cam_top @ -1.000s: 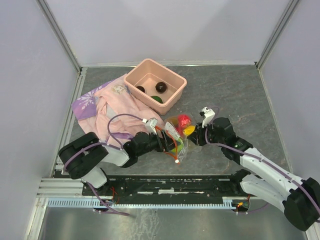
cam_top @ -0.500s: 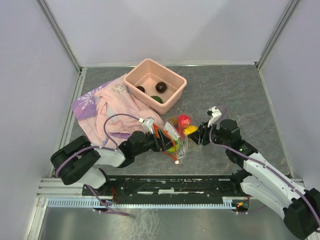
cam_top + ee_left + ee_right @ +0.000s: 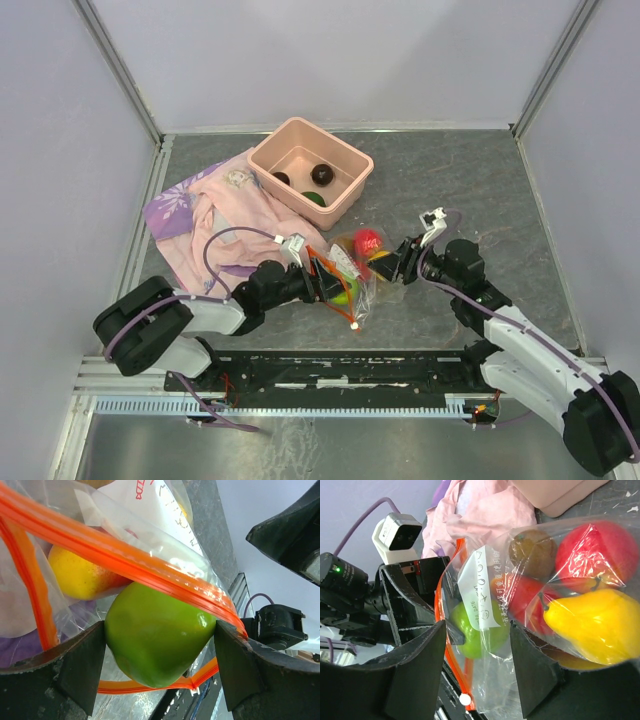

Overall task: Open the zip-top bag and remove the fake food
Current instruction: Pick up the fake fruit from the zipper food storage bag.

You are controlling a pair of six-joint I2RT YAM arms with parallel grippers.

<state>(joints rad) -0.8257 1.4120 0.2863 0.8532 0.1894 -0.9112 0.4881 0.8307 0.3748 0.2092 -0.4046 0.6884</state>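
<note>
Gripper [image 3: 160, 666] tight around green fake food [image 3: 155, 630]

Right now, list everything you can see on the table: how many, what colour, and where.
zip-top bag: one, clear with an orange zip strip, table centre, between the two hands.
fake food in the bag: at least five; green apple, yellow pear, two red pieces, brown piece.
fake food in the tub: three; two dark pieces, one green piece.
tub: one, salmon pink, far centre.
cloth: one, pink and purple, left of the tub.
table: one, dark grey.
left hand: black, closed on the green apple at the bag's mouth.
right hand: black, at the bag's other end, film between its fingers; grip unclear.
</note>
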